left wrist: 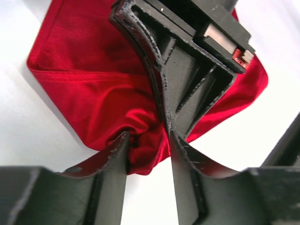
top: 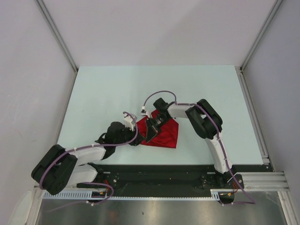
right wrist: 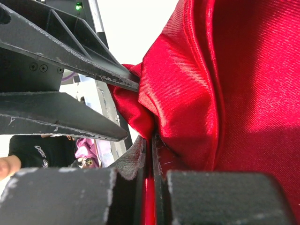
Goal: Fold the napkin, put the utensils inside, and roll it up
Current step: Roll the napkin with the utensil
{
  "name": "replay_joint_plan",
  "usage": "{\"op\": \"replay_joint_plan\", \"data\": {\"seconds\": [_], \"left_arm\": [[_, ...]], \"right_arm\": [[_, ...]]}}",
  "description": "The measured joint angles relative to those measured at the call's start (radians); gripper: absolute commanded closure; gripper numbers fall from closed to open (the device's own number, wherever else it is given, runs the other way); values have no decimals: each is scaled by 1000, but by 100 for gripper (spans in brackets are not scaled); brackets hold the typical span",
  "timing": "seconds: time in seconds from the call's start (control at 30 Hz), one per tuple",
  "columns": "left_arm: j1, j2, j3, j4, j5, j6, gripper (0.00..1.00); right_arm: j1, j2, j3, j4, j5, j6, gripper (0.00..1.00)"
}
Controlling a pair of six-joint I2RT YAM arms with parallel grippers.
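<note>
The red napkin (top: 165, 134) lies folded on the pale table (top: 103, 93), between the two arms. Both grippers meet at its left corner. My right gripper (top: 150, 131) is shut on a fold of the napkin (right wrist: 243, 93); its jaws (right wrist: 150, 140) pinch the cloth with no gap. My left gripper (left wrist: 149, 138) stands open around a bunched corner of the napkin (left wrist: 93, 93), and cloth fills the space between its fingertips. In the left wrist view the right gripper's fingers (left wrist: 187, 70) cross over the cloth. The utensils are out of view.
The left gripper's fingers (right wrist: 70, 51) reach in close beside my right jaws. Grey walls enclose the table on three sides. A black rail (top: 164, 176) with both arm bases runs along the near edge.
</note>
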Motion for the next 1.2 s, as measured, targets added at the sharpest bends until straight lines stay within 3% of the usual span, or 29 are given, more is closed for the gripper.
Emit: {"op": "replay_joint_plan", "data": {"seconds": [0.17,0.4,0.53,0.63,0.73,0.8,1.0,1.2], "left_arm": [[-5,7,11,-21,-32,0,69],[-18,12,19,-44,-54,-9,100],[-21,12,31,-69,-59,-17,100],[-23,12,46,-99,-64,-23,100],[-23,12,59,-125,-70,-28,100],[-23,12,66,-145,-73,-30,100],[-24,13,87,-190,-75,-46,100],[-24,27,109,-223,-74,-55,100]], "right_arm": [[-2,2,0,0,-2,11,100],[-3,3,0,3,-2,26,100],[-3,3,0,5,-2,34,100],[-3,2,-3,8,-2,40,87],[-3,-5,-11,20,-2,53,67],[-4,-27,-24,28,6,63,60],[-21,-153,-106,76,105,66,48],[-56,-406,-332,196,279,94,39]]}}
